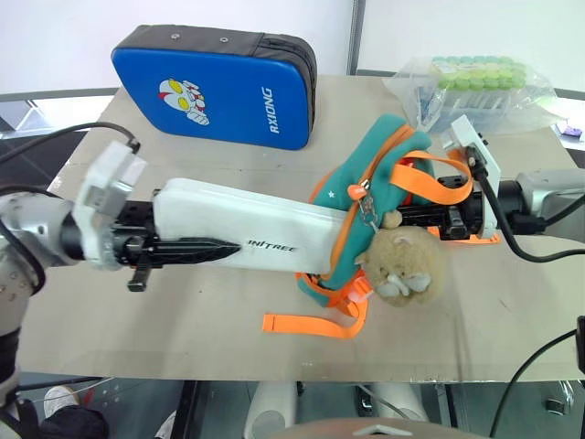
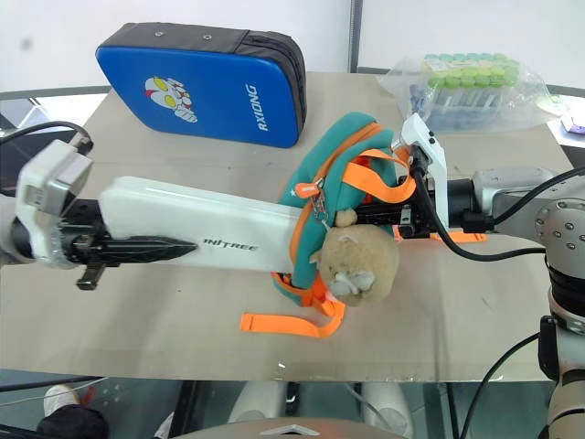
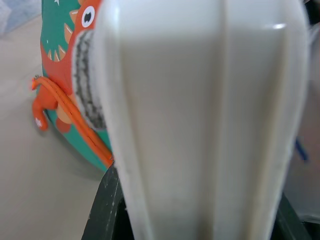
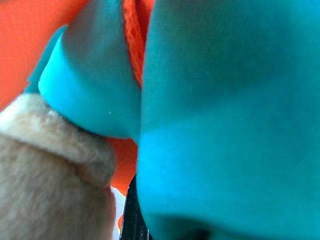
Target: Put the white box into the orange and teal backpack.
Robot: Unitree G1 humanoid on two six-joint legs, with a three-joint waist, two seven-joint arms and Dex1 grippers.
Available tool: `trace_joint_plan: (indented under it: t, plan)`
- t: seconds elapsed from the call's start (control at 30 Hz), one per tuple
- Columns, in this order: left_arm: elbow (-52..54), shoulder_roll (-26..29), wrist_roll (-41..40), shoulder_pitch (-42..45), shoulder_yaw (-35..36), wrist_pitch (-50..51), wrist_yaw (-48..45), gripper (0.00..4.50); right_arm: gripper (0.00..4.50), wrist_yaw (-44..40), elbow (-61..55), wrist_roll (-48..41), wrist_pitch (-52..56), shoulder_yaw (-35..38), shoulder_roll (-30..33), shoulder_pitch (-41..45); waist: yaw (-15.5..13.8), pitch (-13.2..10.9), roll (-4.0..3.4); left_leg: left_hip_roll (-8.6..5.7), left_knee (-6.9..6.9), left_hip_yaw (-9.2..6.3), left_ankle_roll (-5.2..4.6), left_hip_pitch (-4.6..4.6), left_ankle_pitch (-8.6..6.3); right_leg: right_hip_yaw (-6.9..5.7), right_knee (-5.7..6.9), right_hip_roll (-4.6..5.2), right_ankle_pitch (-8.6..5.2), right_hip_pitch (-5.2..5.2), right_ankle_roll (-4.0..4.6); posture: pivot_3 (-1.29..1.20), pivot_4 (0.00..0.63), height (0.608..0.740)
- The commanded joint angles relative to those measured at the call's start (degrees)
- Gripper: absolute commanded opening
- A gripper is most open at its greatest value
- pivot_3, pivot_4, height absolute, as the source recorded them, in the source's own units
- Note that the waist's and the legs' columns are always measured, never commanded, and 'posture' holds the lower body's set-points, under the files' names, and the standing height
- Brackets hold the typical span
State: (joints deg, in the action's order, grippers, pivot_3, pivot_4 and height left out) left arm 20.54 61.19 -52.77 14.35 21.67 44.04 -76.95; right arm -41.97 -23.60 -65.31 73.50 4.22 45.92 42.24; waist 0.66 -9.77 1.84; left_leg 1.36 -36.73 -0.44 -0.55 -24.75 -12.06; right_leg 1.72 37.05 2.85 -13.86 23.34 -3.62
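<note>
**Box half in the bag, long axis aimed at the opening**

Left eye view: the left gripper pinched one end of the box, black fingers pressed against its side. The box ran lengthwise across the table toward the robot's right, its far end already inside the mouth of the backpack. The right gripper was clamped on the backpack's far side among the orange straps, holding it up off the table — so the two arms faced each other along one line, with the box between them. The plush charm hung in front of the bag. A blue case and a clear bag lay well apart at the table's back.

Right eye view: the same line-up; most of the box's length was outside the bag, lettering exposed.

Left wrist view: the box rose straight out from between the fingers toward the backpack's orange-rimmed opening — axis and opening looked aligned.

Right wrist view: teal fabric and the charm pressed close to the lens; only part of one black finger showed at the bottom edge.

Judged from this, the coming move was a push along the box's long axis by the left arm, the right steadying the bag.
</note>
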Motion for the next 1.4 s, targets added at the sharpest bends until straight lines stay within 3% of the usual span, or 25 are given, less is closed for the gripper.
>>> trace_joint_plan:
  t: [0.03, 0.3, 0.37, 0.57, 0.7, 0.8, 1.07, 1.2, 1.23, 1.33, 1.4]
  plan:
    - [5.14, -3.96, 1.38, 3.75, -2.83, -1.0, 10.05, 1.08, 0.04, -0.27, -1.61, -2.14, -1.13, 1.49, -0.42, 1.98, -0.18, 0.0, 0.0, -0.01, -0.03, -0.01, 0.0, 0.0, 0.0, 0.0, 0.0, 0.0, 0.0, -0.02, 0.0, 0.0, 0.15, 0.74]
    - [7.3, -10.19, 6.25, 9.43, -7.02, 1.41, 27.52, 1.08, 0.04, 1.8, -2.73, -3.26, -0.9, 2.54, -1.58, 1.4, 0.0, 0.01, 0.02, -0.03, -0.12, -0.1, 0.0, -0.02, 0.0, 0.0, 0.03, -0.04, 0.02, -0.08, -0.02, 0.0, 0.15, 0.74]
    - [6.94, -10.92, 7.12, 10.71, -8.24, 0.51, 28.36, 1.08, 0.04, 2.79, -3.34, -3.9, -1.13, 2.67, -2.06, 1.18, 0.0, 0.01, 0.02, -0.04, -0.11, -0.09, 0.0, -0.01, 0.0, 0.0, 0.04, -0.03, 0.02, -0.08, -0.02, 0.0, 0.15, 0.74]
    - [9.32, -10.52, 2.87, 12.44, -12.07, -0.83, 18.21, 1.08, 0.04, 3.24, -4.03, -2.97, -3.82, 1.73, -3.62, 1.08, -0.1, 0.01, 0.02, -0.05, -0.11, -0.08, 0.0, -0.01, 0.0, 0.0, 0.05, -0.03, 0.02, -0.08, -0.02, 0.0, 0.15, 0.74]
    - [5.7, -11.54, 7.84, 16.3, -18.37, -3.79, 13.44, 1.08, 0.04, 1.67, -4.12, -1.05, -5.03, 0.04, -3.3, 1.14, -0.2, 0.01, 0.02, -0.07, -0.12, -0.1, 0.0, -0.03, 0.0, -0.02, 0.03, -0.03, 0.01, -0.08, -0.02, 0.0, 0.15, 0.74]
    - [1.28, -15.65, 13.4, 23.03, -25.7, -4.39, 14.48, 1.08, 0.04, 0.84, -4.85, -0.87, -5.32, -0.66, -3.19, 1.48, -0.44, 0.01, 0.02, -0.07, -0.15, -0.17, 0.0, -0.01, 0.0, -0.07, 0.04, -0.06, 0.01, -0.12, -0.02, 0.0, 0.15, 0.74]
    - [-4.48, -27.03, 25.41, 30.32, -39.98, -2.93, 19.81, 1.08, 0.04, 2.21, -6.83, -1.32, -5.88, -0.72, -4.19, 0.44, -0.1, 0.02, 0.02, -0.08, -0.19, -0.18, 0.0, -0.05, 0.0, -0.05, 0.04, -0.06, 0.01, -0.13, -0.03, 0.0, 0.15, 0.74]
    - [-14.75, -38.47, 30.63, 33.65, -44.21, -5.65, 24.51, 1.08, 0.04, 4.71, -6.91, -0.27, -7.61, -0.33, -6.3, -1.01, -0.58, 0.03, 0.0, -0.1, -0.23, -0.19, -0.01, -0.03, 0.0, -0.07, 0.05, -0.05, 0.02, -0.18, -0.03, 0.0, 0.15, 0.74]
    - [-17.82, -39.87, 33.56, 33.91, -44.88, -10.59, 24.65, 1.08, 0.04, 5.83, -6.69, 0.32, -8.17, -0.11, -7.07, -1.39, -0.71, 0.03, 0.0, -0.11, -0.33, -0.2, -0.01, -0.04, 0.0, -0.09, 0.09, -0.04, 0.02, -0.2, -0.04, 0.0, 0.15, 0.74]
    - [-26.3, -40.23, 39.19, 33.06, -40.38, -21.67, 28.25, 2.4, 0.0, 10.61, -6.03, 6.44, -11.07, -0.58, -8.93, -3.67, -0.57, 0.08, -0.01, -0.11, -0.42, -0.18, -0.01, 0.01, 0.0, -0.04, 0.11, -0.05, 0.03, -0.24, -0.06, 0.0, 0.15, 0.74]
    - [-25.78, -39.16, 35.93, 31.9, -32.83, -22.79, 29.4, 3.3, 0.0, 13.1, -5.46, 9.62, -12.31, -0.47, -9.74, -5.23, -0.07, 0.09, -0.01, -0.09, -0.43, -0.18, -0.01, 0.07, 0.0, -0.03, 0.18, -0.06, 0.03, -0.25, -0.06, 0.0, 0.15, 0.74]
